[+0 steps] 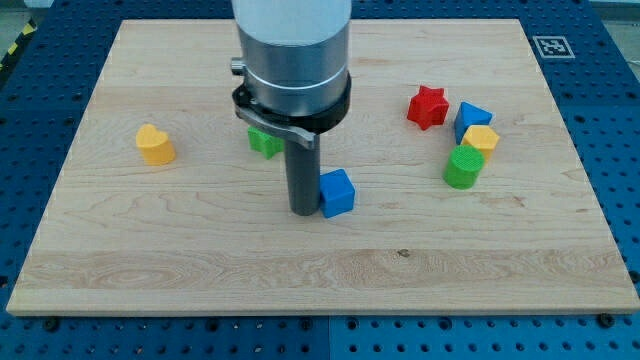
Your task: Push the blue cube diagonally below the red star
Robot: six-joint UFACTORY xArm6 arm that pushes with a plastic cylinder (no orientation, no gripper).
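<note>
A blue cube (338, 192) sits near the middle of the wooden board (200, 260). A red star (428, 107) lies up and to the view's right of it. My tip (304, 210) stands right against the cube's left side, touching or nearly touching it. The arm's big grey body (291, 60) rises above the rod and hides part of the board behind it.
A blue block (470, 118), a yellow block (481, 139) and a green cylinder (463, 167) cluster just right of the red star. A green block (264, 141) is partly hidden behind the rod. A yellow heart (155, 145) sits at the view's left.
</note>
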